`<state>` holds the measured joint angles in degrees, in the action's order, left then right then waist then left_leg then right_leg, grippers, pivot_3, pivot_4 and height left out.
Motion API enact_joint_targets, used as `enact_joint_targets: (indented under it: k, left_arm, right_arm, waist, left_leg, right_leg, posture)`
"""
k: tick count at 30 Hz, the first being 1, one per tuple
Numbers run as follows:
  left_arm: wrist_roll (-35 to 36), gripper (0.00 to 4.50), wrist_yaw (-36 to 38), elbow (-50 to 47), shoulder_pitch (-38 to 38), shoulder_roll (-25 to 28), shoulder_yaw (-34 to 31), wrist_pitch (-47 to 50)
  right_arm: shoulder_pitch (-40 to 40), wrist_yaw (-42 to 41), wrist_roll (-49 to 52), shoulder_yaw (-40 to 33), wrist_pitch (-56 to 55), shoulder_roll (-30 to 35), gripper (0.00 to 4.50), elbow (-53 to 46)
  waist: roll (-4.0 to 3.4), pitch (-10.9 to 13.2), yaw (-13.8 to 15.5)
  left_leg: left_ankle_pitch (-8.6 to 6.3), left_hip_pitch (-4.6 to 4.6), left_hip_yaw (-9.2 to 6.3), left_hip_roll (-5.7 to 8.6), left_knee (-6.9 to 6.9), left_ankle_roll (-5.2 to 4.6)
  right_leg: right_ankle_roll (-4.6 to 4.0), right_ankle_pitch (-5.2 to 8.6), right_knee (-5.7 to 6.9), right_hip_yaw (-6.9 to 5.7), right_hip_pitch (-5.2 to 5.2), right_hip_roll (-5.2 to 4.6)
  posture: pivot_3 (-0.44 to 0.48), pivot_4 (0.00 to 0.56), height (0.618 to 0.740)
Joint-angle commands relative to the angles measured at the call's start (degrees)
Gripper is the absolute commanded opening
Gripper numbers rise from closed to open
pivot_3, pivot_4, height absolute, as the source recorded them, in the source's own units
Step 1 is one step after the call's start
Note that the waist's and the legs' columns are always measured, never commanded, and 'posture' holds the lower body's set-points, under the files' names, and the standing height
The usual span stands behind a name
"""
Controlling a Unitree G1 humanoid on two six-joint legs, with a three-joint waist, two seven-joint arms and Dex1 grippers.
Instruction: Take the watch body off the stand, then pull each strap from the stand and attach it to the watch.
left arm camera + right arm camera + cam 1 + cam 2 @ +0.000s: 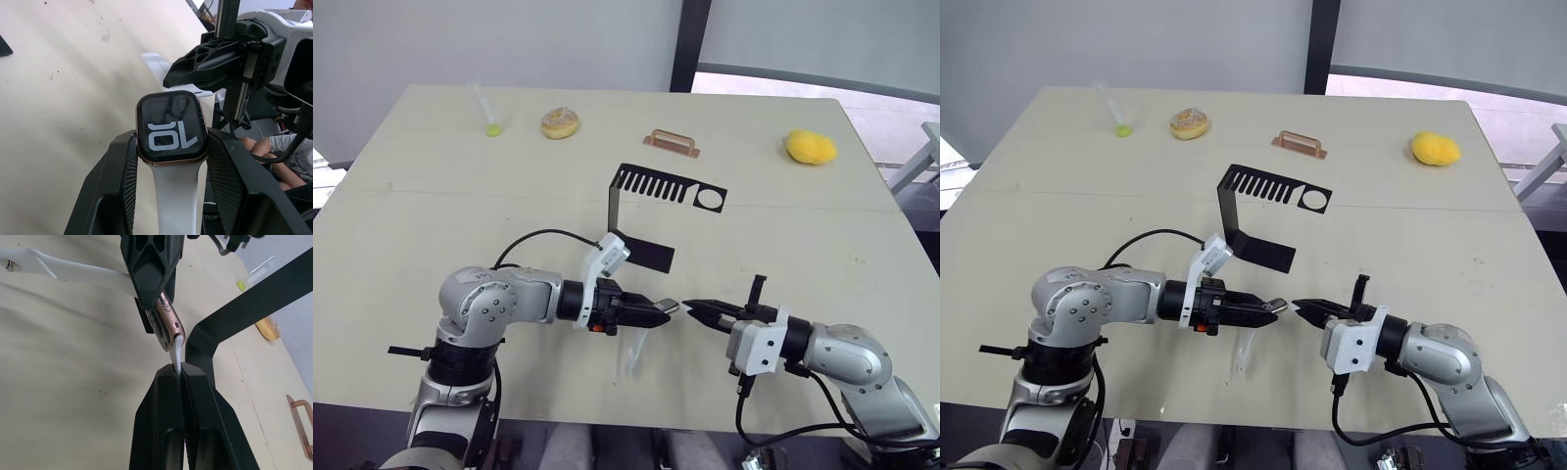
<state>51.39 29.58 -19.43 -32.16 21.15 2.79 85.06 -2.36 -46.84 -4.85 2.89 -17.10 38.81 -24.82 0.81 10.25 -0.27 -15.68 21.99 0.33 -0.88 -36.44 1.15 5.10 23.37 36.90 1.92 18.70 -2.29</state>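
Step in hand, by the look of it: fitting 2nd strap to the watch body [171,127].

Clamped in left gripper [671,308] by its two sides, just above the table [411,196], well apart from the stand [666,186], which now carries no strap. Digits facing the left wrist cam. One white strap [176,196] already on the near edge, running back between the fingers and hanging down toward the table.

Pinched flat in right gripper [695,308], fingers tight together: the 2nd strap [176,350], only a short tip poking out. Tip touching the copper-tone rim of the watch at the free edge. Seated in the slot or just resting on the rim: can't tell from here.

To do it well, prob:
- Hold left grip firm, no wrist roll, so the slot stays square to the incoming tip
- Line strap end w/ the slot across its full width, not corner-first; tip looks slightly bent, so straighten approach before pushing
- Slide sideways along the slot if that's how it mates, rather than ramming head-on
- Push gently, short travel; grippers nearly nose to nose, little room
- Ease off if strap buckles
- Don't let go until a light tug shows it's locked

Risks: tip skating off the rim, watch twisting in the left fingers, hanging strap snagging on the table
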Motion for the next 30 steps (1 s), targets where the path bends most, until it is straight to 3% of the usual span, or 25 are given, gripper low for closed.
enact_joint_targets:
  k: [1, 30]
  left_arm:
    - [1.7, 1.58, 1.1, -2.3, -0.6, -1.9, 1.9, -0.6]
    - [1.1, 1.58, 1.5, -2.3, -0.6, -3.0, 1.9, -0.6]
  right_arm:
    - [1.4, 1.2, 0.5, 2.1, -0.8, -1.1, 0.00, -2.8]
    - [2.7, 1.1, -1.0, 3.5, -0.5, -1.7, 0.00, -1.7]
  waist:
    - [0.00, 0.0, 0.0]
    - [0.00, 0.0, 0.0]
  left_leg:
    - [0.00, 0.00, 0.00, 0.00, 0.00, 0.00]
    - [0.00, 0.00, -0.01, 0.00, 0.00, 0.00]
  right_leg:
    - [0.00, 0.00, 0.00, 0.00, 0.00, 0.00]
    - [0.00, 0.00, 0.00, 0.00, 0.00, 0.00]
  posture:
    - [0.000, 0.150, 0.740]
    - [0.000, 0.150, 0.740]
